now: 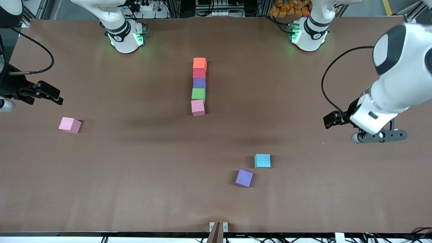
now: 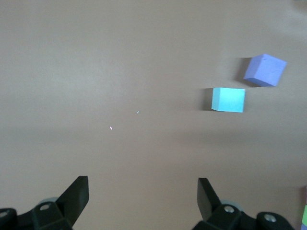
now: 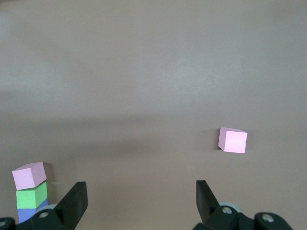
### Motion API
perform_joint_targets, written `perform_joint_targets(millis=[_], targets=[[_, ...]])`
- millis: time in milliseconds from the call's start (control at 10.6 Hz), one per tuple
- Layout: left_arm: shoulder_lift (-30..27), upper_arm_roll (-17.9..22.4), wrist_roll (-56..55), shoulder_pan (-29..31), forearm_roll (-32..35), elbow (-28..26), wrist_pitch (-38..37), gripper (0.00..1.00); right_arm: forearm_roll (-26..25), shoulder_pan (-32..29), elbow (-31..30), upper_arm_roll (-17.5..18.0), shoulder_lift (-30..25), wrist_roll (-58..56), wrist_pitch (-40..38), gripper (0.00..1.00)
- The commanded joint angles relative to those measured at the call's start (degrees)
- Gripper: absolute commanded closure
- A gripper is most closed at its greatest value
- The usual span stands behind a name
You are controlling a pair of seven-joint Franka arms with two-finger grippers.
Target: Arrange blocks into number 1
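Five small foam cubes sit in a touching row (image 1: 198, 86) mid-table. Nearer the camera than the row lie a light blue foam cube (image 1: 262, 161) and a purple one (image 1: 244, 178); a pink one (image 1: 70, 125) lies toward the right arm's end. The left gripper (image 2: 143, 196) and the right gripper (image 3: 141, 199) hang empty, fingers apart.

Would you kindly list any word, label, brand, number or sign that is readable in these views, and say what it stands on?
None: no readable text appears in any view.
The blocks have plain faces without letters or digits.
The brown table bears no print.
The arms' white housings show no legible brand.
The orange packets past the table's edge by the left arm's base are too small to read.
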Motion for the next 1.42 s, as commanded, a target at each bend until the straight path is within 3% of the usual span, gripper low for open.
perform_joint_targets(millis=[0,284,569,1327], targets=[[-8.06,-1.98,5.48,1.83,1.29,-4.75,-1.11,0.00,0.81,0.00,0.40,0.32,0.15,-0.42,0.67,0.00],[-11.95,-1.98,7.44,2.18,1.55,-4.41,-9.17,0.00,0.90,1.49,-2.40,-1.34,-1.52,-0.42,1.45,0.00],[-14.32,-1.80,7.52,1.75,1.64,-4.32,-15.16,0.00,0.90,6.58,-4.08,-7.40,-3.18,-1.13,2.25,0.00],[-14.24,-1.54,10.25,1.39,3.40,-3.88,-15.88,0.00,1.16,6.51,-7.86,-7.77,-5.13,-1.13,4.10,0.00]])
